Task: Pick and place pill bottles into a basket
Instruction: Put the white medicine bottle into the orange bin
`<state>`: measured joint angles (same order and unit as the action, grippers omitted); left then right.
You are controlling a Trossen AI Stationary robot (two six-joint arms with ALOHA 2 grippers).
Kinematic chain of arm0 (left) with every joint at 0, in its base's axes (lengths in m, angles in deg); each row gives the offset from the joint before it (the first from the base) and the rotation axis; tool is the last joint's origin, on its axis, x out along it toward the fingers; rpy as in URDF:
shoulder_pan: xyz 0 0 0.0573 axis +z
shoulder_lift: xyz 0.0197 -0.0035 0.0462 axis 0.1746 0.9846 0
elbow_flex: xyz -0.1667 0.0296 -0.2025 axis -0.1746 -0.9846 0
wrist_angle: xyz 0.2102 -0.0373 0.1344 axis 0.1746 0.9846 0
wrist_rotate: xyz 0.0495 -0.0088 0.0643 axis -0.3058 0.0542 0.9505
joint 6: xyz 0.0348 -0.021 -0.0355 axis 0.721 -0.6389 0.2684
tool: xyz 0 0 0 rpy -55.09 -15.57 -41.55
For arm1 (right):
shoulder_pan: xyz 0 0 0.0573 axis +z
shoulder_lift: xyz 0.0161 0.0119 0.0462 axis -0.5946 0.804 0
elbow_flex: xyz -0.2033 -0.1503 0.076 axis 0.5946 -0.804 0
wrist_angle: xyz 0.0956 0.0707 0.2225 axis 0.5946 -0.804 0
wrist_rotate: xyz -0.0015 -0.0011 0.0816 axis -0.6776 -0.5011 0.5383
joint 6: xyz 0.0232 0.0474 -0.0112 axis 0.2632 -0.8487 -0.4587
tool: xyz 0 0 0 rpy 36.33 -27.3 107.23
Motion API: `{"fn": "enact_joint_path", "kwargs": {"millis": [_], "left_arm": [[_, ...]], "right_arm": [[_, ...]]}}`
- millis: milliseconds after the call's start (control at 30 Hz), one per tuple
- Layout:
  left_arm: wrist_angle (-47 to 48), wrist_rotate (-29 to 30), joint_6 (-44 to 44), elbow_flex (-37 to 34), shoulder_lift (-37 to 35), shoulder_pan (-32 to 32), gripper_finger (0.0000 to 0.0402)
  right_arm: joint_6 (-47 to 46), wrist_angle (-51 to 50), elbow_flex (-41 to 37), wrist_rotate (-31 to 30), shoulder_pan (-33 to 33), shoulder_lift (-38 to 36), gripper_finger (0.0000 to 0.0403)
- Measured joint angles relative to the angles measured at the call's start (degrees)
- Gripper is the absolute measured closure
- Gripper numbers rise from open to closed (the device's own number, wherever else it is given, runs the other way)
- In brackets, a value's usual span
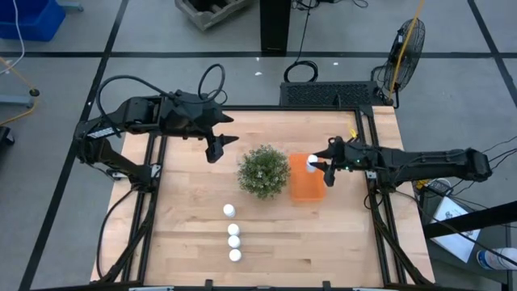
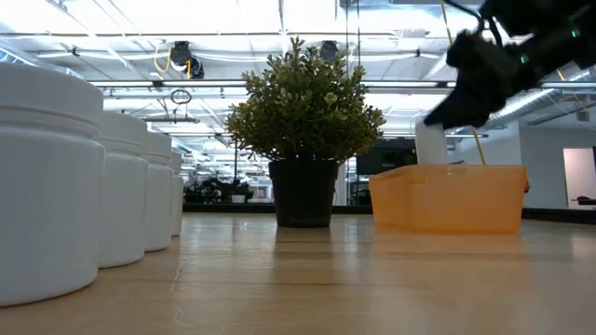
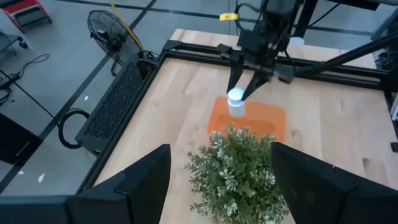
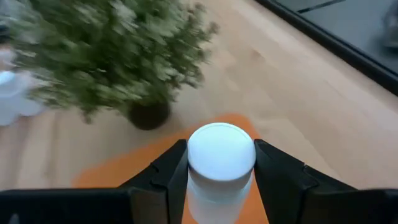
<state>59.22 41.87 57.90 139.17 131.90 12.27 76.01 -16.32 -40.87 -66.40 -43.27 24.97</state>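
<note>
Wooden desk (image 1: 186, 234), bearing all items. Green bushy plant (image 1: 263, 170) at centre; orange basket (image 1: 305, 187) just right of it. Left pincer (image 1: 216, 147) hung left of plant, fingers parted, empty. Right pincer (image 1: 325, 168) poised above basket, clamped on one pill bottle (image 1: 313, 162). Remaining four pill bottles (image 1: 233, 235) stood in near row, well apart from basket.

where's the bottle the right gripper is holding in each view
High view: held bottle right of centre, over the basket.
Low view: upper right, only its body showing above the basket.
Left wrist view: top centre, in the right gripper.
Right wrist view: bottom centre, between the fingers.
Shared landmark: the plant next to the basket, in all four.
</note>
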Motion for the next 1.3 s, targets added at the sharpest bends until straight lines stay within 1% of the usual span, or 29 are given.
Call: {"fn": "enact_joint_path", "kwargs": {"millis": [133,367,500,767,900,1067,1233,1300], "left_arm": [[-0.1,0.0,0.0,0.0,0.0,0.0,0.0125],[-0.1,0.0,-1.4,0.0,0.0,0.0,0.0135],[-0.1,0.0,-1.5,0.0,0.0,0.0,0.0140],[-0.1,0.0,-1.5,0.0,0.0,0.0,0.0136],[-0.1,-0.2,-1.7,0.0,0.0,0.0,0.0139],[-0.1,-1.6,-1.8,0.0,0.0,-0.1,0.0148],[-0.1,-1.7,-2.2,0.0,0.0,-0.5,0.0145],[-0.1,-1.7,-2.2,0.0,0.0,-0.5,0.0143]], "right_arm": [[-0.1,4.5,-5.1,-2.8,-0.1,0.0,0.0258],[-1.6,13.1,-12.2,-2.8,-2.1,0.0,0.0258],[-2.7,13.3,-14.3,-2.6,-3.4,0.0,0.0258],[-2.2,18.9,-16.6,-2.4,-5.1,0.5,0.0258],[-1.0,19.5,-16.6,-2.4,-6.1,1.8,0.0258],[-0.7,21.0,-16.5,0.2,-7.4,4.0,0.0255],[-0.6,24.1,-16.5,1.0,-7.5,6.5,0.0258],[0.5,25.5,-16.5,3.6,-7.5,7.4,0.0257]]}}
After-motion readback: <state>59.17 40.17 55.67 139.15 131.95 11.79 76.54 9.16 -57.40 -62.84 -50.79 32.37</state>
